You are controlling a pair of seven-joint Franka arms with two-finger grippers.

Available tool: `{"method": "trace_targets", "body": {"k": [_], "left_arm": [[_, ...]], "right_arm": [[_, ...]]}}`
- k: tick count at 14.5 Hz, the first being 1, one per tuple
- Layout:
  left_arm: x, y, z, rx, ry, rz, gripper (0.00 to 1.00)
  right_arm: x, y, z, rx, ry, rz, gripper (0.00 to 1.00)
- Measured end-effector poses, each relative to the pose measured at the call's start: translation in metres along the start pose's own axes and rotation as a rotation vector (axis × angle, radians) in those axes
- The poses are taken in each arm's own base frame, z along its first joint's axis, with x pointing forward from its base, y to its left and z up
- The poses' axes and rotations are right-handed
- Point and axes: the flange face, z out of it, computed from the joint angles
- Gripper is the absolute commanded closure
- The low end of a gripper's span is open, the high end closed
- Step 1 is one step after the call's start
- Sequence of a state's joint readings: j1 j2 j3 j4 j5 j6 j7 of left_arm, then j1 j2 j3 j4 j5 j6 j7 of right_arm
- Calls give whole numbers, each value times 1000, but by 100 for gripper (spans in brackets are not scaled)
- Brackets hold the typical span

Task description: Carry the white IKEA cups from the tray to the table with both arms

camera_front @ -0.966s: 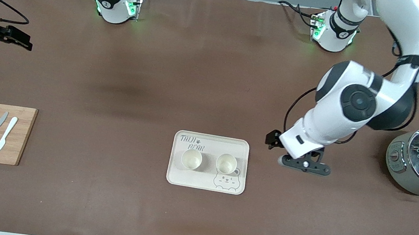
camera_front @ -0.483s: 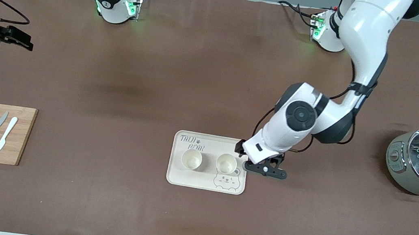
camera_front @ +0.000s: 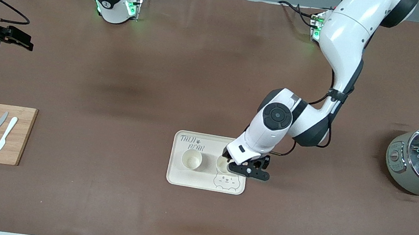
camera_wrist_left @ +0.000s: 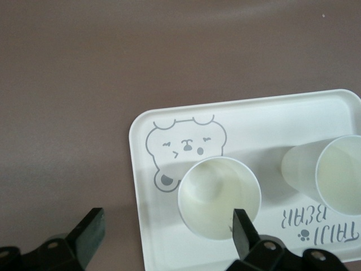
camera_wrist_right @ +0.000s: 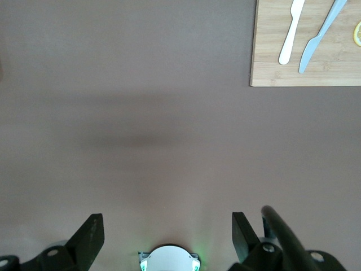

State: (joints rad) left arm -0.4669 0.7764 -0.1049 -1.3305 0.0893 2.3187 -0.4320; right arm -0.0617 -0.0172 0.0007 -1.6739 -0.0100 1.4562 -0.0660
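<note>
In the front view, the left gripper (camera_front: 246,169) hung over the tray (camera_front: 178,178), above the cup (camera_front: 222,163) toward the left arm's end; the second cup (camera_front: 191,159) stood beside it on the tray. The right gripper (camera_front: 19,41) waited over the table (camera_front: 159,65). In the left wrist view, the fingers (camera_wrist_left: 243,228) were spread, one above the cup's rim. An off-centre descent could tip the cup. In the right wrist view, the spread fingers (camera_wrist_right: 90,236) held nothing.

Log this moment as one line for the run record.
left gripper: open, over bear-side cup, nothing held | right gripper: open, waiting over table | both cups on tray, other cup untouched
</note>
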Motion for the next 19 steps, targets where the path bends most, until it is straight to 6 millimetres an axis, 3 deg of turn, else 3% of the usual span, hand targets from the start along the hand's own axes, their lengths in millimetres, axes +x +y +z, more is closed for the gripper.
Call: {"method": "trace_targets", "body": {"k": [5,11,13,16,17,18,19], "left_arm": [[-4,-4,33,-1,3,-1,0],[-7,-7,58,-11,20,-2,0],[-7,-9,64,-11,28,-4,0],[-6,-11,69,-22,56,-6,0],[-6,-11,71,-23,59,-6,24],[-6,-11,71,-25,61,-13,99],[-6,-10,71,-31,61,-48,100]], "right_arm": [[0,0,0,0,0,0,0],[4,-4,-4,2,38,0,0],[8,-20,-7,17,63,26,0],[16,-65,-13,57,80,91,0],[21,-81,-14,65,80,112,0],[28,-96,-10,72,73,134,0],[38,-113,-5,83,69,161,0]]}}
